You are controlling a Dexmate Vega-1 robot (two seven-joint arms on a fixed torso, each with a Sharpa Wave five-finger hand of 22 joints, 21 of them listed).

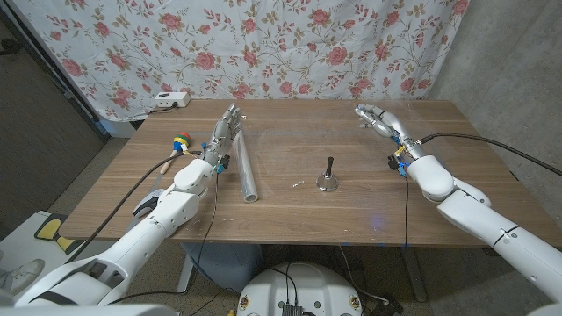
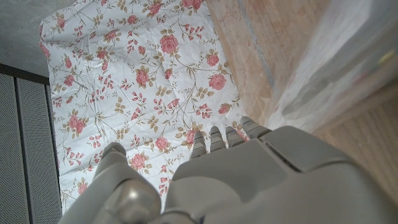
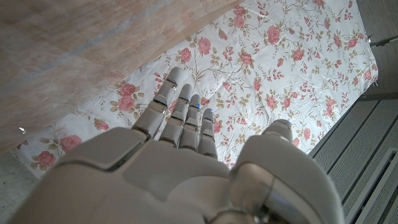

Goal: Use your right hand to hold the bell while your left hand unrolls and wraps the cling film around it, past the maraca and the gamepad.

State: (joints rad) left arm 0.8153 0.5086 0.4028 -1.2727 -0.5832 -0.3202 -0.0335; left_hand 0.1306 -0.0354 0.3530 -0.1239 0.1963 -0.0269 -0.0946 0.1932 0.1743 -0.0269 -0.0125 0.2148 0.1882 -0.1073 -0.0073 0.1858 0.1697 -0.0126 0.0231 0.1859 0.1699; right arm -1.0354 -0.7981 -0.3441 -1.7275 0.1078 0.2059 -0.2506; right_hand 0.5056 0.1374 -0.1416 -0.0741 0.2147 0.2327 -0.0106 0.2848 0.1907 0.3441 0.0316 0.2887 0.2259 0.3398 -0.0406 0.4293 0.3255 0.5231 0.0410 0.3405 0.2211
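Note:
A small metal bell (image 1: 328,180) with a dark upright handle stands near the middle of the wooden table (image 1: 351,219). The cling film roll (image 1: 245,162) lies lengthwise left of the bell, a blurred pale tube in the left wrist view (image 2: 329,68). My left hand (image 1: 226,130) stands just left of the roll's far part, fingers straight and apart, holding nothing. My right hand (image 1: 376,118) hovers at the far right, well beyond the bell, fingers spread and empty (image 3: 180,118). A colourful maraca (image 1: 179,144) lies at the table's left edge.
A floral cloth (image 1: 263,44) hangs behind the table. A white box (image 1: 171,100) sits on the far left corner. A small pale scrap (image 1: 299,184) lies between roll and bell. Cables run along both forearms.

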